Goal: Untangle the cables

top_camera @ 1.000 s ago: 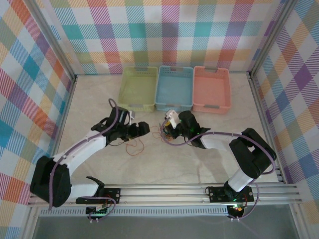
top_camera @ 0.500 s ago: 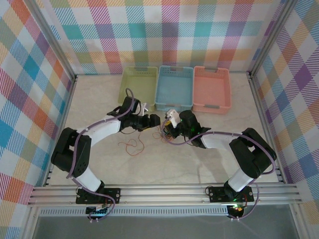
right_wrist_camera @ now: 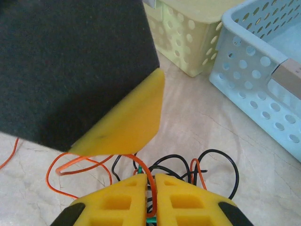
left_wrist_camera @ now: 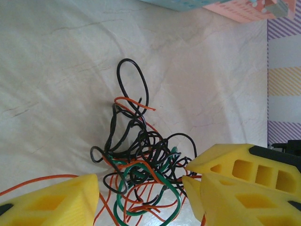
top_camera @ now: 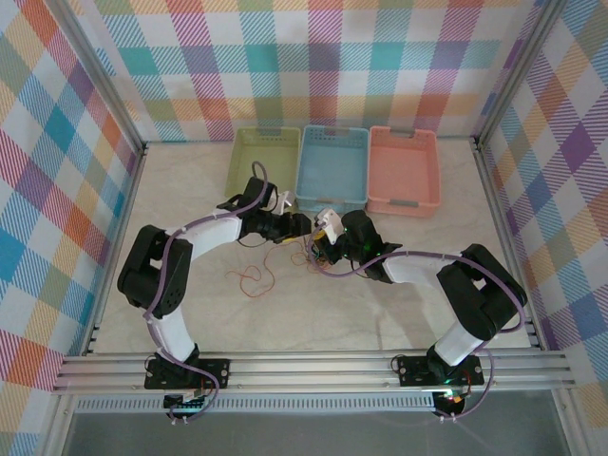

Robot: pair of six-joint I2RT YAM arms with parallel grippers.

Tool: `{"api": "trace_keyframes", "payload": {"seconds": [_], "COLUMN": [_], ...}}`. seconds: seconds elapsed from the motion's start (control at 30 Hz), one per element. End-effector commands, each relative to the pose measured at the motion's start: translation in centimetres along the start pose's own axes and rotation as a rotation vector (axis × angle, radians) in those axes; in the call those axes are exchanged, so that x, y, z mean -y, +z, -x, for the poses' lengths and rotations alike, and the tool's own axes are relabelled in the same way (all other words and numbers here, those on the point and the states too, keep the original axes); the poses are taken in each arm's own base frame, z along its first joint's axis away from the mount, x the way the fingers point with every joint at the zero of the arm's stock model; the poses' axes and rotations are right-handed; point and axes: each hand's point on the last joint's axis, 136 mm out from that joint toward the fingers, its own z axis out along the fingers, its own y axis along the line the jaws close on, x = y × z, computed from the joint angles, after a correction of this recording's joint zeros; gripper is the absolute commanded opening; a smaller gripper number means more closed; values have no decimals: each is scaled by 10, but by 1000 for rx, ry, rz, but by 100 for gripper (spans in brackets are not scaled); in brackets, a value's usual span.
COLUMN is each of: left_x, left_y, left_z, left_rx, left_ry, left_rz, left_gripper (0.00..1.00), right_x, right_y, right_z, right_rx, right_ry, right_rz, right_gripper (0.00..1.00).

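Two robot arms reach in from the near edge of a pale, marble-patterned table (top_camera: pixel 399 304) and meet just beyond its middle. Three plastic baskets stand side by side, touching, at the far edge: one green basket (top_camera: pixel 263 169), one blue basket (top_camera: pixel 332 166) and one salmon basket (top_camera: pixel 404 169). There is one lot of wire. It is a tangle of cables (left_wrist_camera: pixel 141 157) in black, orange and green, too knotted to count strand by strand, lying on the table between the two grippers, just in front of the blue basket's near left corner. From it runs an orange-red strand (top_camera: pixel 255 277), curled on bare table nearer the arms' bases. The left gripper (left_wrist_camera: pixel 141 202) has its yellow fingers spread wide, one on each side of the tangle, with wires lying in the gap between them. The right gripper (right_wrist_camera: pixel 150 181) has its yellow fingers pressed together, pinching an orange wire and a green one from the tangle. Both grippers work close to the baskets' near rims, so there is little room beyond them. The near half of the table and its right side are bare and open. Plaid walls (top_camera: pixel 57 161) close in the left, right and far sides.
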Motion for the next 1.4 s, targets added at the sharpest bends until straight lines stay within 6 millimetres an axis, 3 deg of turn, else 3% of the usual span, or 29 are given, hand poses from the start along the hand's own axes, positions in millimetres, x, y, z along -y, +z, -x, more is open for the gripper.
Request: {"api": "trace_keyframes", "payload": {"seconds": [0.0,0.23,0.57,0.83,1.1,1.37], "left_x": [13,11,14,27,21,13], "left_y": [4,8,-20,-32,-14,1], "left_z": [-5,-18,-5,-11,-31,-40], "left_rx": [-13,-35,78,73,-30,-83], "left_ry": [32,32,17,45,58,47], "left_rz": [-71,-78,-23,-65,-75,-78], "left_gripper": [59,56,63,63,60,51], "right_x": [0,0,0,0,0,0], "right_y": [-2,-1,0,0,0,0], "right_z": [7,6,6,7,6,6], "right_rx": [20,11,10,12,8,9], "right_ry": [7,8,9,10,9,11], "right_rz": [14,10,14,14,13,12], "right_gripper": [14,14,14,14,14,14]}}
